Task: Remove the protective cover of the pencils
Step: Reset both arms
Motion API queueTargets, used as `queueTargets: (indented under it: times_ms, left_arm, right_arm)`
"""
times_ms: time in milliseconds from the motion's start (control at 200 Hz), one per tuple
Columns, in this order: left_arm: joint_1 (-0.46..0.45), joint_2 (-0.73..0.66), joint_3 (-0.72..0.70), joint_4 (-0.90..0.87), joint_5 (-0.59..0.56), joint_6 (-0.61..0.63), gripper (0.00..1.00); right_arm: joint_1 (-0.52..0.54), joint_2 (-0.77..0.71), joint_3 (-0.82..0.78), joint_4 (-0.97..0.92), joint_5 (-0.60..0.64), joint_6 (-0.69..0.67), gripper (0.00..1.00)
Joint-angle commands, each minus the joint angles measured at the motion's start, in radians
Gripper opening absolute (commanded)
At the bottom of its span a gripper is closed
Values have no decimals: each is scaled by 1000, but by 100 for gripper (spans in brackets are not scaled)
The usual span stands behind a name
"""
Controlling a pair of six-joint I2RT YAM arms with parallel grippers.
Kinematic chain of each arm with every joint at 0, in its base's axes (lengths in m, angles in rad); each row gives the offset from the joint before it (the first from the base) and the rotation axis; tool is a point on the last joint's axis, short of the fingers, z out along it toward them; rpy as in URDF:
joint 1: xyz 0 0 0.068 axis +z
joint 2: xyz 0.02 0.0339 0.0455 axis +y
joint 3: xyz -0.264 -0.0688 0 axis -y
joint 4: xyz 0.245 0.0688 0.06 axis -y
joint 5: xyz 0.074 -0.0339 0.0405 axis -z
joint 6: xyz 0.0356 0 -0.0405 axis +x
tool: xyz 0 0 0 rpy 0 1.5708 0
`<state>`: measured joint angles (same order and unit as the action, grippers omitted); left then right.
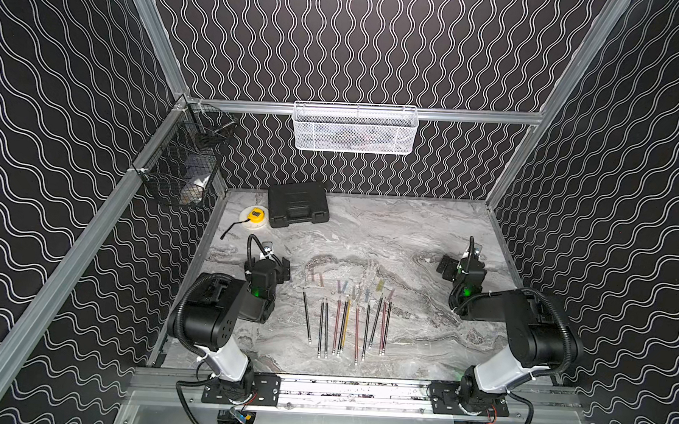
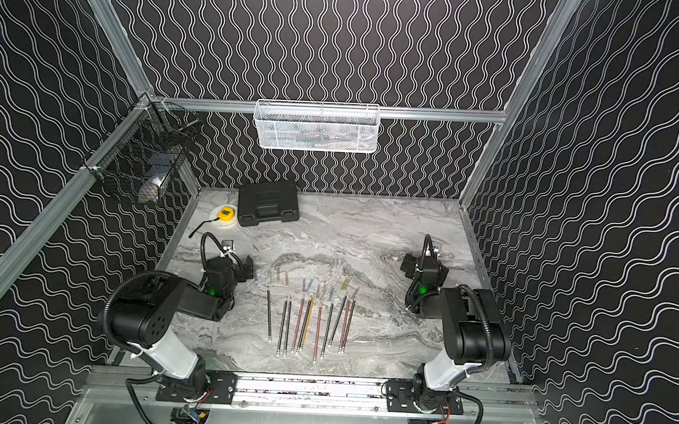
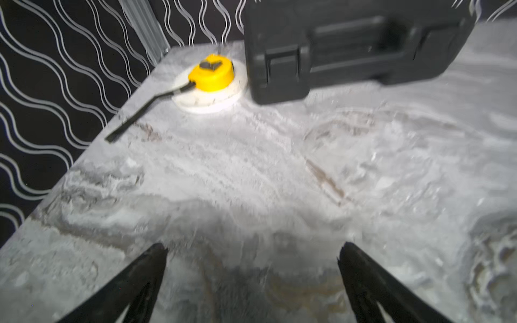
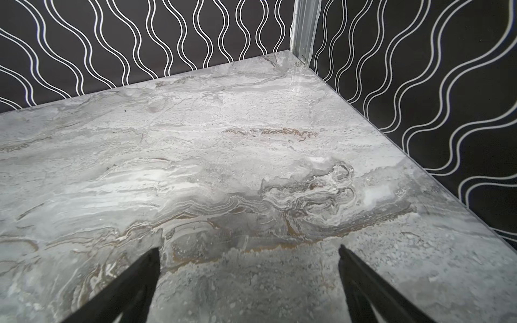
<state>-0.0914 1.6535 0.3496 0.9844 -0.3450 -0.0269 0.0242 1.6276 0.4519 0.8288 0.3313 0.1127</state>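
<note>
Spread wide and empty: left fingers [image 3: 134, 282] and right fingers [image 4: 131, 285] sit at 10 and 2 o'clock of the pencils [image 1: 342, 327], probably to keep the row clear. The pencils lie parallel on the counter [image 1: 408, 231]. The translucent caps [image 1: 342, 287] lie loose at their 12 o'clock, seemingly already off.

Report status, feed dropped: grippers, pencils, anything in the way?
Left gripper open, empty; right gripper same. Pencils in a row, covers lying loose beyond tips. Black case far off.

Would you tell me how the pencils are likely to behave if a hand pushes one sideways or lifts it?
The pencils are long and thin, so a sideways push would probably roll one into its close neighbours. Lying flat on the smooth table, one may be hard to get under. They look stiff and light.
</note>
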Motion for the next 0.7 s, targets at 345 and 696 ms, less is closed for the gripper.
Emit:
queueTargets:
  times_ms: [345,696]
  left_arm:
    - [-21,7,2,95,-11,18,100]
    - [-7,4,2,88,10,11,100]
  right_arm:
    - [0,2,3,26,-7,2,100]
    - [0,2,3,24,-5,1,100]
